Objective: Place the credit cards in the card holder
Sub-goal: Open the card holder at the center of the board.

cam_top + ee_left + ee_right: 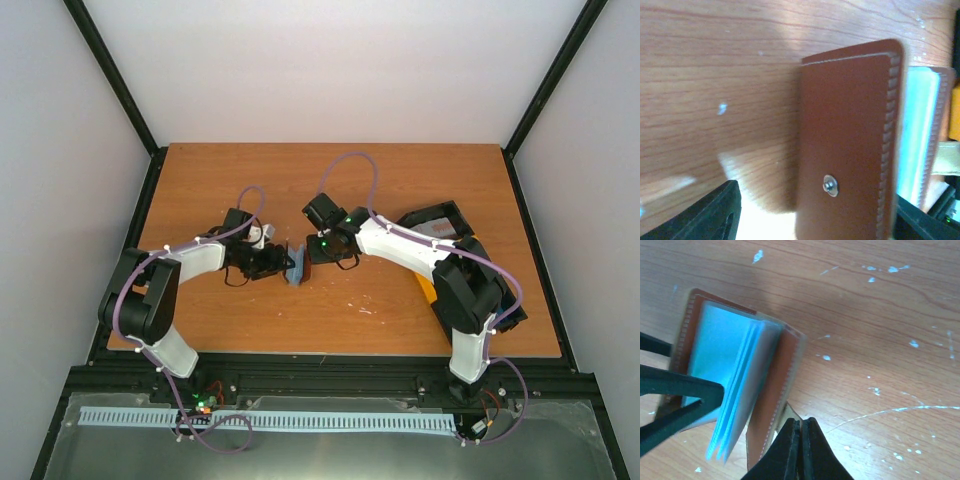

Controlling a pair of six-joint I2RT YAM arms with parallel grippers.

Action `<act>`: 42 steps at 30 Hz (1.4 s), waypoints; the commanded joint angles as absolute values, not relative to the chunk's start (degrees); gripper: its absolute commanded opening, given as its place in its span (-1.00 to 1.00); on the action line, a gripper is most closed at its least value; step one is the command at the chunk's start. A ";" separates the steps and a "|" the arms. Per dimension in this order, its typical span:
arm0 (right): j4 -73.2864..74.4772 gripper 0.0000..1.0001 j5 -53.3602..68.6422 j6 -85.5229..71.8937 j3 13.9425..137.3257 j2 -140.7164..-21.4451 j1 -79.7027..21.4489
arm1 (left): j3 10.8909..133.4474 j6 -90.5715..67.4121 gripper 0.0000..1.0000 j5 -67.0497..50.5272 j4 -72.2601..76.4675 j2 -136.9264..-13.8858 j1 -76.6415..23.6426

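Brown stitched leather, flat and round-cornered with a small metal stud, the card holder stands on edge between the parted fingers of the left pincer, its pale blue sleeves fanned open. Beside it, the right pincer is clenched on its tan edge.

The left arm and right arm share one build: glossy white shell links between bulky black joint housings, thin purple cables strapped alongside with white ties, tiny green lights, and matte black wedge-shaped fingers.
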State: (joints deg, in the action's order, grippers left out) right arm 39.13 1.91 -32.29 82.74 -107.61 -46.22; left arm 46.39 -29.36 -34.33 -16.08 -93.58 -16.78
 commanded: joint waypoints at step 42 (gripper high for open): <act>39.01 -0.14 4.34 -25.37 92.33 -119.17 -49.11 | 46.16 -32.70 -0.05 -32.61 -19.94 -93.26 -16.52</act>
State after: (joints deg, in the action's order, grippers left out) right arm 35.59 6.81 -27.40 88.33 -116.66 -47.90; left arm 46.54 -30.44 -33.04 -19.64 -93.60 -16.75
